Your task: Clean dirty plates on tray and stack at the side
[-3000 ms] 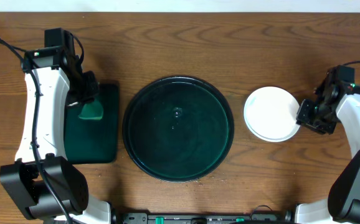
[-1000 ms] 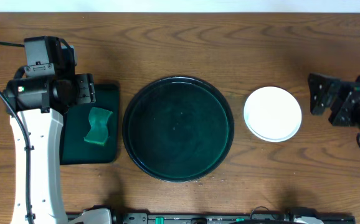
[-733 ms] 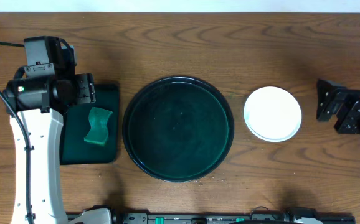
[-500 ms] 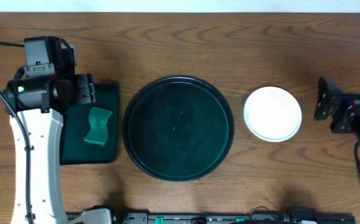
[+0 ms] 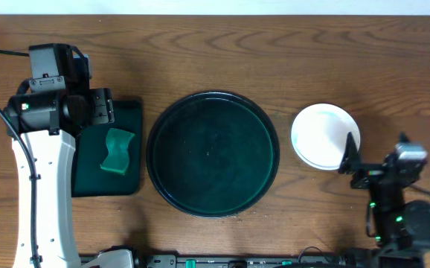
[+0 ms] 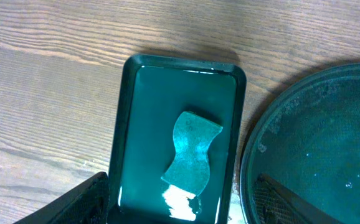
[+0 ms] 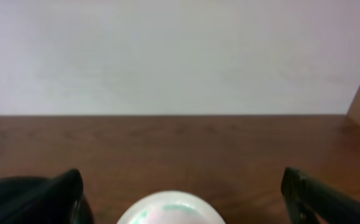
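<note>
The large round black tray point(image 5: 172, 112) sits in the middle of the wooden counter point(image 5: 274, 52), and the left wrist view shows fine damp specks on its dark floor. To its right, apart from its rim, lies a white plate point(image 5: 321, 134). From above it cannot be told whether more plates lie under it. In the right wrist view the top of this plate peeks in at the bottom edge, with a faint green smear near its left rim. The right hand point(image 7: 181, 179) hangs at the front right of the counter, pointed level toward the pale back wall, with its two fingers spread wide at either side of the frame and nothing between them. From overhead, one finger overlaps the lower right rim of the plate, but whether it touches cannot be judged. Just left of the black tray sits a smaller rectangular dark green tray point(image 6: 125, 124). A green sponge point(image 6: 192, 155), pinched at the waist, lies in it, with a glossy wet patch at its near end. The left hand point(image 5: 100, 109) hovers over the far end of this green tray, looking straight down. Its fingers are parted wide and grip nothing.
</note>
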`<state>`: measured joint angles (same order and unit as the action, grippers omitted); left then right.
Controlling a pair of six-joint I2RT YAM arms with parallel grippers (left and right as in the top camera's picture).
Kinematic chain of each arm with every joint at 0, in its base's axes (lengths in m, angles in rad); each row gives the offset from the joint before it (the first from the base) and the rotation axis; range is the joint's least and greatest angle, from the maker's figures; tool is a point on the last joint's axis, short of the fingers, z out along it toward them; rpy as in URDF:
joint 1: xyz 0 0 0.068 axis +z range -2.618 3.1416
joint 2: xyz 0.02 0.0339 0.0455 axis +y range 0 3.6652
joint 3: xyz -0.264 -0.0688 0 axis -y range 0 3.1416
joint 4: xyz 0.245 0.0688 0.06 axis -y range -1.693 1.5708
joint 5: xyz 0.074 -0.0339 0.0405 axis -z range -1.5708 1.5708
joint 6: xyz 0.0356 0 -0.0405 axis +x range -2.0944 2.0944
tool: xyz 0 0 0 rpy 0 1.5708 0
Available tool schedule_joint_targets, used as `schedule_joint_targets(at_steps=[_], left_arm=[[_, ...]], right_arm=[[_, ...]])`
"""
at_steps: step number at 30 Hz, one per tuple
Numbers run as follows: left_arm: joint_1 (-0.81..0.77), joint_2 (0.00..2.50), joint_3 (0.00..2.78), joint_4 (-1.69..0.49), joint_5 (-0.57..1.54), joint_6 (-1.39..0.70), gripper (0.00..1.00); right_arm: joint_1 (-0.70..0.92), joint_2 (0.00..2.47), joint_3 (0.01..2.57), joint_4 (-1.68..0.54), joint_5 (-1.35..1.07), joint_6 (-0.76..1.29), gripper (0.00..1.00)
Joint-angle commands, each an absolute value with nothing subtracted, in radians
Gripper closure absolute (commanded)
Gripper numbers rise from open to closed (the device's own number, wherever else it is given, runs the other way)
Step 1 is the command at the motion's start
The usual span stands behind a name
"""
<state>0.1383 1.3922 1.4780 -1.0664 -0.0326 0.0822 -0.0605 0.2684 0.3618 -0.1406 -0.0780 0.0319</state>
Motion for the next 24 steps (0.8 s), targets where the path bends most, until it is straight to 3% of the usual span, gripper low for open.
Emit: schedule_joint_targets(at_steps=[1,10,15,24], left_arm=[[0.139,1.392,1.488,-1.069,-0.035,0.081,0.26],[0.139,1.392,1.488,-1.069,-0.035,0.081,0.26],[0.139,1.392,1.488,-1.069,-0.035,0.082,0.26],[0.139,1.392,1.488,-1.069,-0.035,0.081,0.26]], right_arm=[[-0.06,0.171,0.222,-0.042,-0.099,0.03,0.01],[-0.058,0.012,0.008,0.042,-0.102,0.1,0.01],[-0.058,0.005,0.006,-0.072,-0.102,0.1,0.01],[-0.058,0.007,0.006,-0.067,-0.102,0.1,0.01]])
